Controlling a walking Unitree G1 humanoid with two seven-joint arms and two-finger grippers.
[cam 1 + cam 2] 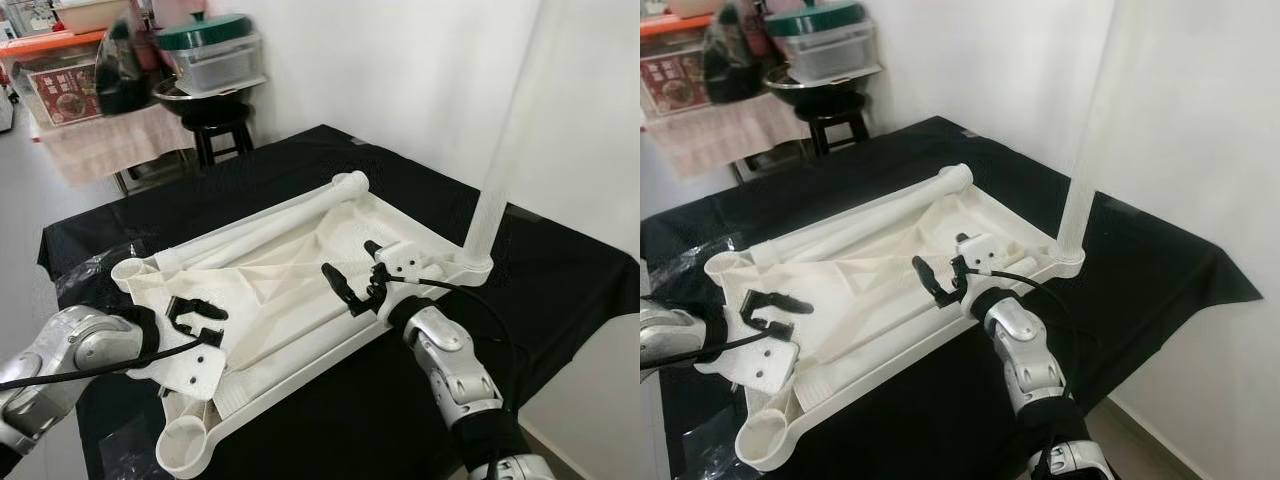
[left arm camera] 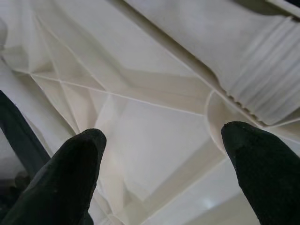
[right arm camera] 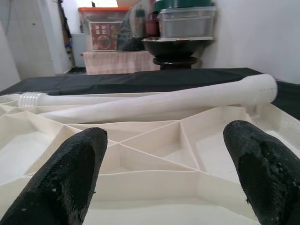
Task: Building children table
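Black fingers spread wide on both my grippers. My right gripper hovers empty over the near rim of the upturned white tabletop, which lies on a black-draped table. My left gripper hangs empty above the ribbed underside at its own end. One leg stands in the corner socket just beyond my right gripper; loose legs lie across the far side. I judge the plastic stiff, light and slick, so I'd grasp a leg mid-shaft.
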